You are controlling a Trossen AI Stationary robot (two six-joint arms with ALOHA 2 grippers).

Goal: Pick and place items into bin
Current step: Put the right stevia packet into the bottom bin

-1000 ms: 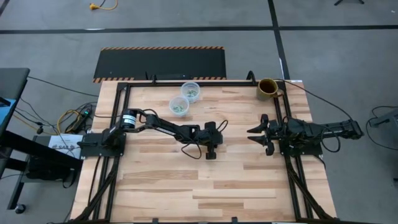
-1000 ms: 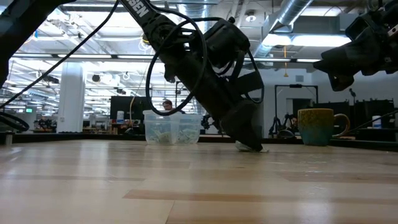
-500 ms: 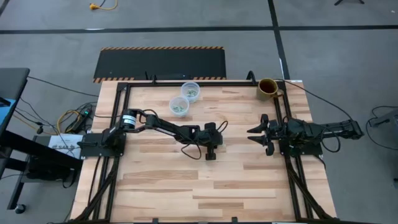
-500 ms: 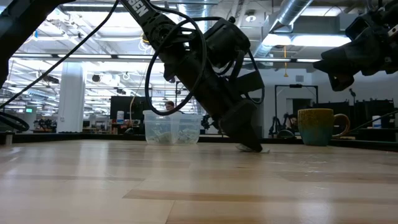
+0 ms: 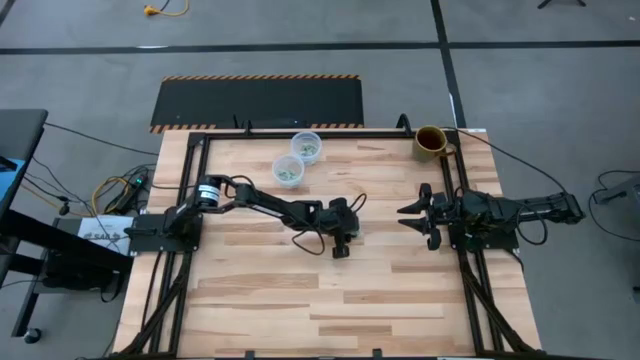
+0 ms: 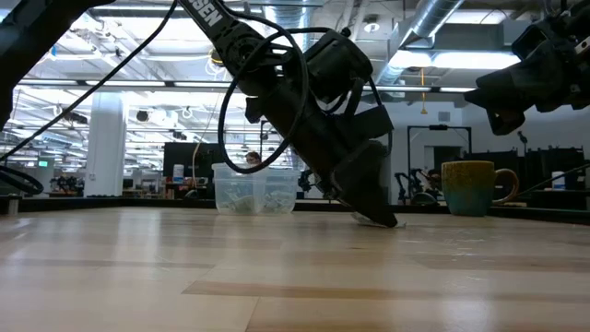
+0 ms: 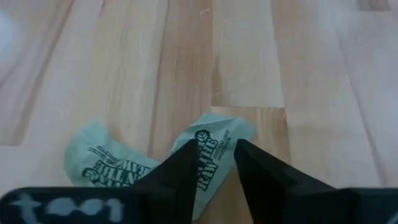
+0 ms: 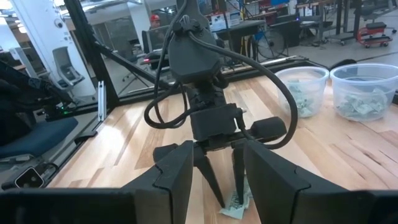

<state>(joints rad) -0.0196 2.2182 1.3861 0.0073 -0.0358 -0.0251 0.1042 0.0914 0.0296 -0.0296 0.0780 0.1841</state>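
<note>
— Overhead? Left gripper (image 5: pixel 341 250) points down mid-table; right gripper (image 5: pixel 407 217) waits near the right edge, partly open.

— Left wrist? Fingers slightly parted astride one pale green printed wrapped piece (image 7: pixel 208 155) lying on the wood; another wrapped piece (image 7: pixel 106 163) just beside; nothing lifted.

The high view looks straight down on the whole bench (image 5: pixel 300 290). The low view sits at bench height, facing level toward the room. The left wrist view looks closely down at the wood. The right wrist view faces the left arm (image 8: pixel 199 68), which the high and low views also show.
</note>
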